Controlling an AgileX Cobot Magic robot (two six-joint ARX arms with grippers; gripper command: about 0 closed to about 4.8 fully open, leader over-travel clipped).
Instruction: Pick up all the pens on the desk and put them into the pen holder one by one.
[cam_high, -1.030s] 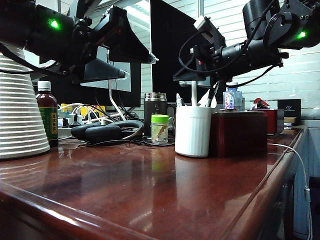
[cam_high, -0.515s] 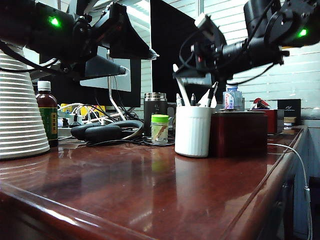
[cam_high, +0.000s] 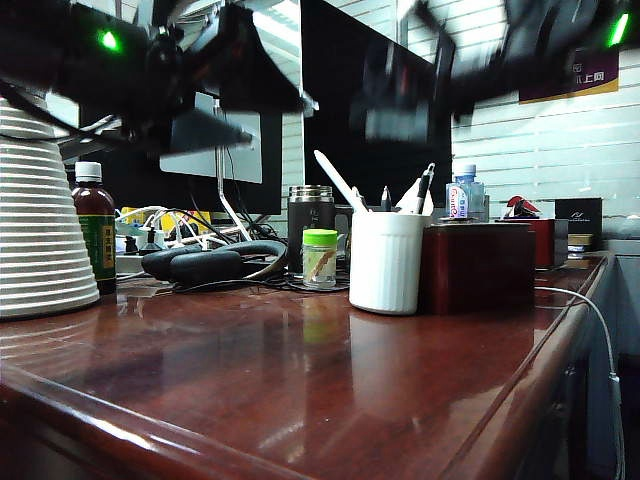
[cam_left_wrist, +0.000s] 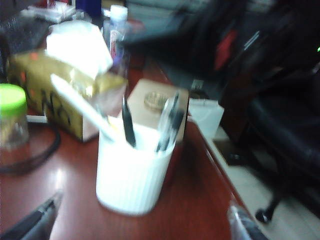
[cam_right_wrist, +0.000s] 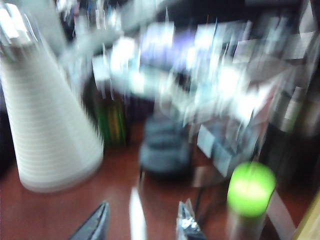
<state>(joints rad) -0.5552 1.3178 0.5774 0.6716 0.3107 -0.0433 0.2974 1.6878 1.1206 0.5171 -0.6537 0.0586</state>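
The white ribbed pen holder stands on the reddish-brown desk. All three pens are in it: a long white pen leaning left, a black pen and a thin clear pen. In the left wrist view the pen holder shows the white pen, black pen and clear pen. My left gripper hangs wide open and empty, up to the left of the holder. My right gripper, motion-blurred, is high above the holder, open with nothing held.
A dark red box touches the holder's right side. A steel mug, a green-capped jar, dark cables, a brown bottle and a white ribbed cone stand behind and left. A tissue box lies beyond.
My right gripper opened and let the white pen drop into the holder, where it now leans left. The right arm has risen away, blurred. The left arm stayed put.
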